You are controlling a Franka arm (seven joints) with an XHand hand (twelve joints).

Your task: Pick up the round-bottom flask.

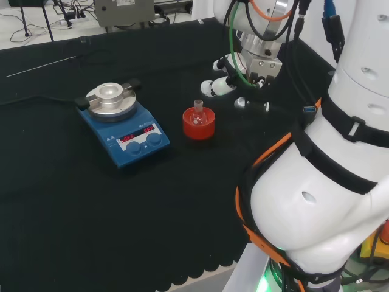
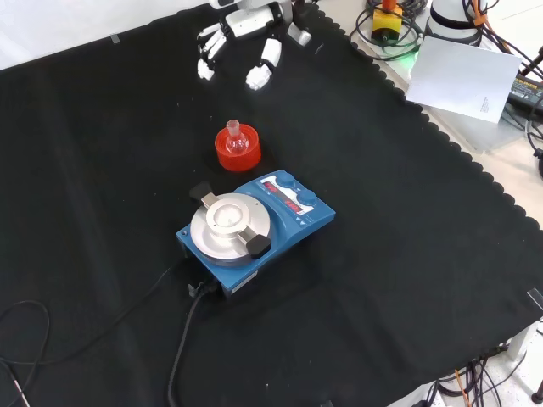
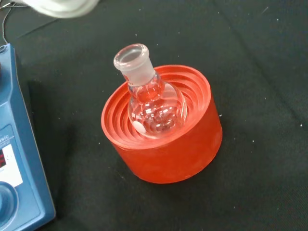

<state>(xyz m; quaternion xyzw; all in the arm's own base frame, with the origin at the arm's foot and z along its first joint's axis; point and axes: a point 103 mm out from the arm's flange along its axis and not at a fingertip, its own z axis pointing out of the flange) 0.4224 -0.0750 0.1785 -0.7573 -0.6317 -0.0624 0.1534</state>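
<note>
The flask (image 3: 153, 103), small, clear and round-bottomed, is being carried upright by a red ribbed stand (image 3: 163, 154), its bulb seated in the stand's hollow and its neck open at the top. In the wrist view no liquid is being shown inside the glass. In the head view the flask (image 1: 198, 114) and its stand (image 1: 199, 125) are being seen just right of the frame's middle, on the black cloth (image 1: 91, 213). In the front view they are being seen left of centre in the upper half, the flask (image 2: 235, 140) standing in the stand (image 2: 237, 151).

Nothing is being held by the hand (image 1: 226, 76). In the head view it is being kept above the cloth to the upper right of the flask, apart from it, under the arm's wrist. In the front view the hand (image 2: 242, 34) is being shown at the top edge, higher in the frame than the flask, with its white-tipped fingers (image 2: 259, 72) spread wide and pointing down toward the cloth, touching nothing.

A blue hotplate (image 1: 124, 125) with a round metal top is being seen left of the stand in the head view. In the front view the hotplate (image 2: 254, 229) is lying just below the stand, near it, with a black cable (image 2: 182, 339) running toward the lower left. In the wrist view its blue edge (image 3: 19, 168) is being seen beside the stand.
</note>
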